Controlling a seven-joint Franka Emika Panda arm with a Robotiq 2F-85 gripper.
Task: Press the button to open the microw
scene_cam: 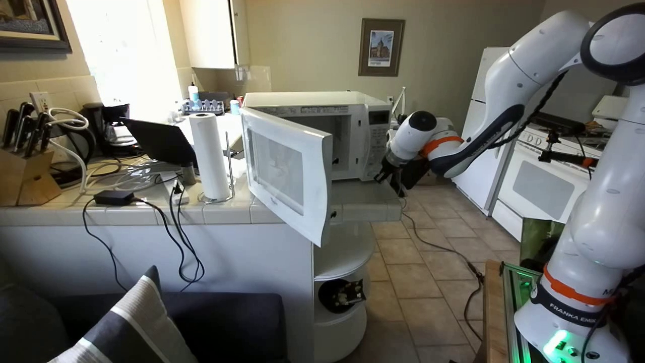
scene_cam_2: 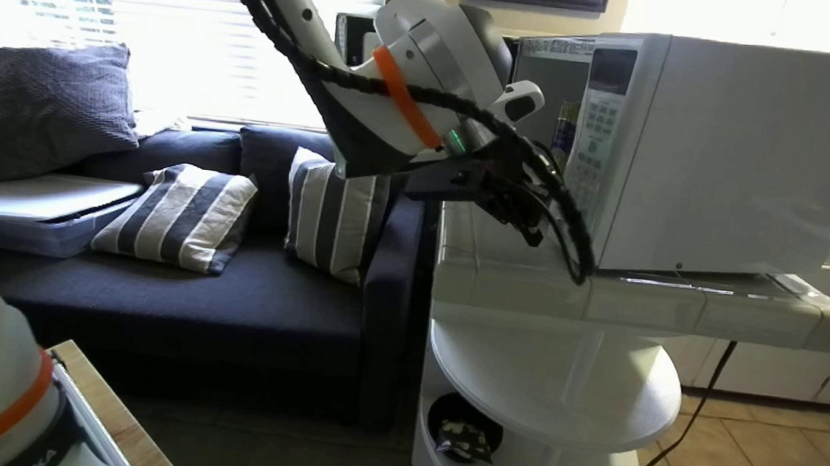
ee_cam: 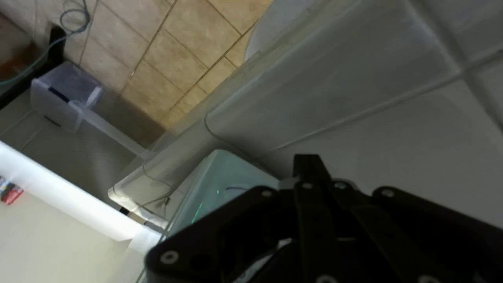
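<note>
The white microwave (scene_cam: 360, 98) stands on the tiled counter end, and its door (scene_cam: 282, 164) is swung partly open. Its control panel (scene_cam: 377, 141) is right of the cavity. The panel also shows in an exterior view (scene_cam_2: 598, 133), with the microwave's side (scene_cam_2: 746, 163). My gripper (scene_cam: 379, 177) is near the panel's lower part, low over the counter; it also shows in an exterior view (scene_cam_2: 533, 236). In the wrist view, the gripper's fingertips (ee_cam: 308, 165) are together with nothing seen between them. The microwave's lower front corner (ee_cam: 235, 171) is beside them. Contact cannot be told; the fingers partly hide the front.
The counter edge (scene_cam: 363, 212) lies under the gripper, with rounded shelves (scene_cam_2: 558, 392) below. A paper towel roll (scene_cam: 209, 156) stands behind the open door. A black cord (scene_cam: 438, 245) runs across the floor. A dark sofa (scene_cam_2: 231, 307) is beside the counter.
</note>
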